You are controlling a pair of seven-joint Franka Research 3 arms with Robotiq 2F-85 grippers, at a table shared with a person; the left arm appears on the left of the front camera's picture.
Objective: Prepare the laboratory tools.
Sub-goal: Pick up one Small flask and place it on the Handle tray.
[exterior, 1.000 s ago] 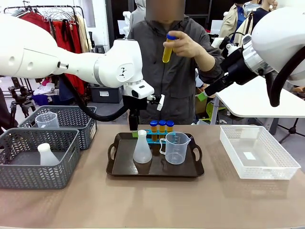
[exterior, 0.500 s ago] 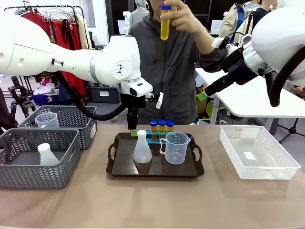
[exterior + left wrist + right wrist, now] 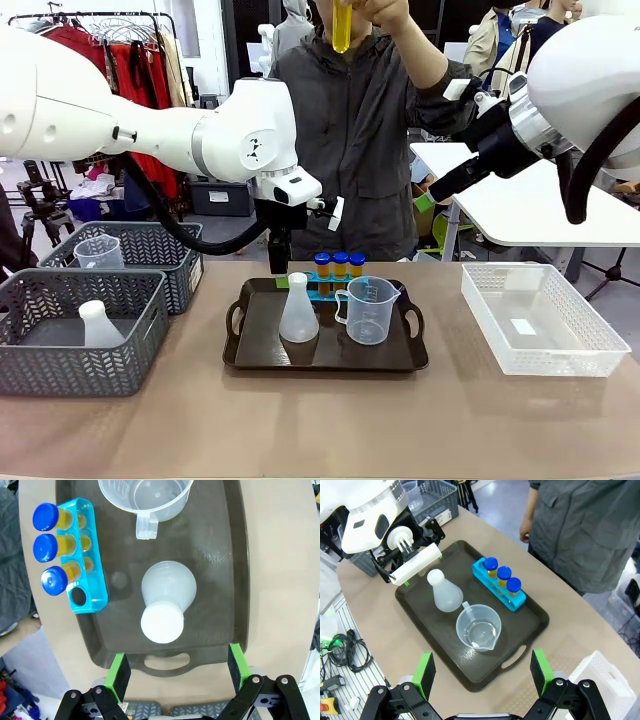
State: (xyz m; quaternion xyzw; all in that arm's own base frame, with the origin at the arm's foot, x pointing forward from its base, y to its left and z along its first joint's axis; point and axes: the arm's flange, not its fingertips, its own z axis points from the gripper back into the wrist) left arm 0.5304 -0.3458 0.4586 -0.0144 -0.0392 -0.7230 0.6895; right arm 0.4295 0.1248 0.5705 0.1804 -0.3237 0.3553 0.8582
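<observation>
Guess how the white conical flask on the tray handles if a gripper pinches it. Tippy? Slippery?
The conical flask has a wide base and narrow neck, so it probably resists tipping. It looks empty and translucent plastic, so likely light. Its smooth sloped wall may slip upward out of the pads; the neck seems safer.

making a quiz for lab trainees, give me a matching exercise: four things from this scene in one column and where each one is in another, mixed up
Things
1. conical flask
2. fourth tube
3. tube rack
4. left gripper

Places or states
A. raised in the person's hand
B. open, over the tray's handle end
C. on the tray beside the measuring beaker
D. on the tray, three tubes in it, one hole free

Pairs: 1-C, 2-A, 3-D, 4-B
</observation>
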